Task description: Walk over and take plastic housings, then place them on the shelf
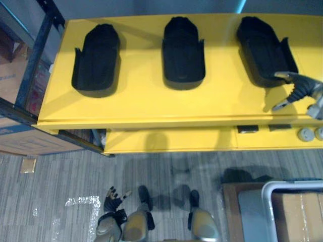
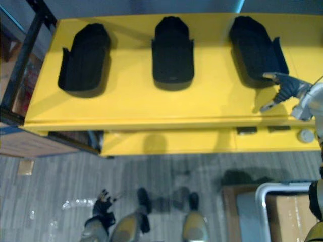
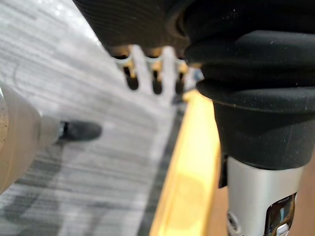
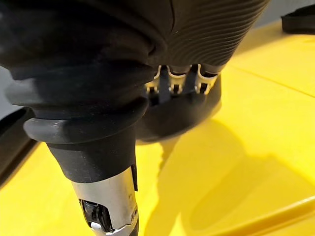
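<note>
Three black plastic housings lie in a row on the yellow shelf top (image 1: 151,106): a left housing (image 1: 96,58), a middle housing (image 1: 183,50) and a right housing (image 1: 262,48). My right hand (image 1: 302,88) hovers at the near end of the right housing, open, with its fingers spread. One fingertip is at the housing's rim. In the right wrist view the straight fingers (image 4: 172,81) point at that housing's (image 4: 177,118) dark end. My left hand (image 1: 113,199) hangs low over the floor, open and holding nothing; its fingers (image 3: 155,78) are straight.
A lower yellow ledge (image 1: 171,141) juts out under the shelf top, with two round grey parts (image 1: 305,134) at its right end. A blue rack post (image 1: 35,55) and cardboard boxes (image 1: 30,141) stand at the left. A white-framed cart (image 1: 267,194) holding cardboard is at the lower right.
</note>
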Controlling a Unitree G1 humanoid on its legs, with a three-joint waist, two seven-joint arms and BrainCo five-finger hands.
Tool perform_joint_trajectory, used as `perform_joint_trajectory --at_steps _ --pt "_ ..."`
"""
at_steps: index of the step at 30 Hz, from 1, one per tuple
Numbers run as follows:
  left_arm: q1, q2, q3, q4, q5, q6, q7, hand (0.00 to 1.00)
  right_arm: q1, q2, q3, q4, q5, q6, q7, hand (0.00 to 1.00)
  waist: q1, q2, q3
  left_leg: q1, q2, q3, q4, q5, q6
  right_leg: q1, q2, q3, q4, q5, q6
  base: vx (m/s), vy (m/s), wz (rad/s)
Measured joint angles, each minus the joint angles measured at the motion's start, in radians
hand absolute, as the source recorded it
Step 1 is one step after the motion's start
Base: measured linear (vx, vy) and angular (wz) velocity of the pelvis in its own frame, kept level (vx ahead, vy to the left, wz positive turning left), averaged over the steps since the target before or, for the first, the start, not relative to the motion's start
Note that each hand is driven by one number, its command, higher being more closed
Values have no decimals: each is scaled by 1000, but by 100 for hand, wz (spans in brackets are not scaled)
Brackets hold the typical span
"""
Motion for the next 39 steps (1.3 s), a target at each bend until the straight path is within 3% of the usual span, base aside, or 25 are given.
perform_joint_trajectory --at_steps 6,9,13,14,15,17,18,19,23,27,29,31,35,39 --pt "0 0 0 1 7 8 0 0 36 0 0 -1 18 1 13 0 1 -15 -8 1 11 0 0 3 -5 1 10 0 -2 1 -3 0 0 0" --pt "0 0 1 2 9 8 0 0 51 0 0 -1 15 -1 -45 0 1 -16 -9 3 12 0 0 4 -5 4 10 0 -2 2 -4 0 0 0" --pt "0 0 1 2 9 8 0 0 63 0 -3 -4 -26 -36 -296 0 1 -18 -11 3 12 2 0 4 -5 5 11 1 -7 5 -5 0 0 0" --pt "0 0 1 2 9 8 0 0 63 0 -10 -9 -43 -46 -385 0 1 -18 -11 3 13 2 0 4 -5 6 12 1 -9 7 -5 0 0 0" --pt "0 0 1 5 9 5 1 0 64 2 -44 -28 -65 -62 -541 0 1 -18 -11 4 14 3 0 4 -6 10 13 1 -17 11 -6 0 0 0" --pt "0 0 1 8 9 3 2 0 64 6 -96 -55 -78 -73 -660 0 1 -17 -12 7 14 4 0 4 -6 17 14 1 -27 16 -5 13 -2 -2" --pt "3 -1 0 12 9 -8 5 0 64 26 -180 -92 -80 -94 -800 0 1 -18 -16 17 15 7 0 4 -6 29 15 3 -36 19 -5 25 -4 -3" --pt "4 0 -1 22 9 -18 6 0 67 45 -238 -121 -80 -107 -876 0 1 -17 -30 16 15 7 0 4 -6 29 16 3 -39 19 -5 35 -6 -4" --pt "13 0 -1 90 9 -44 7 0 197 157 -456 -333 -77 -148 -1075 0 -6 -25 -118 21 17 9 0 -3 -15 41 24 5 -60 20 -5 42 -24 -2" --pt "29 -1 -1 124 21 -54 7 0 420 332 -570 -540 -79 -108 -1128 0 -28 -44 -164 58 22 18 -1 -11 -25 71 26 21 -73 19 -6 19 -7 -15" --pt "30 -2 3 152 40 -54 9 0 603 490 -660 -638 -77 -60 -1143 0 -47 -55 -187 70 26 25 -1 -22 -32 74 28 31 -73 6 -14 -31 4 -13" --pt "41 -3 22 165 41 -47 19 0 720 607 -718 -682 -47 -43 -1135 0 -66 -61 -205 75 29 37 -1 -29 -40 72 31 46 -74 5 -13 -27 10 -26" --pt "78 -9 81 180 59 -39 23 0 922 758 -756 -751 -6 -40 -1051 0 -102 -60 -249 109 32 81 -1 -52 -45 77 33 77 -74 5 -13 1 10 -33" --pt "72 -12 100 204 77 -22 32 0 973 822 -754 -768 126 -61 -941 0 -116 -55 -272 122 33 90 -1 -59 -40 91 36 79 -82 5 -14 7 -2 -8"
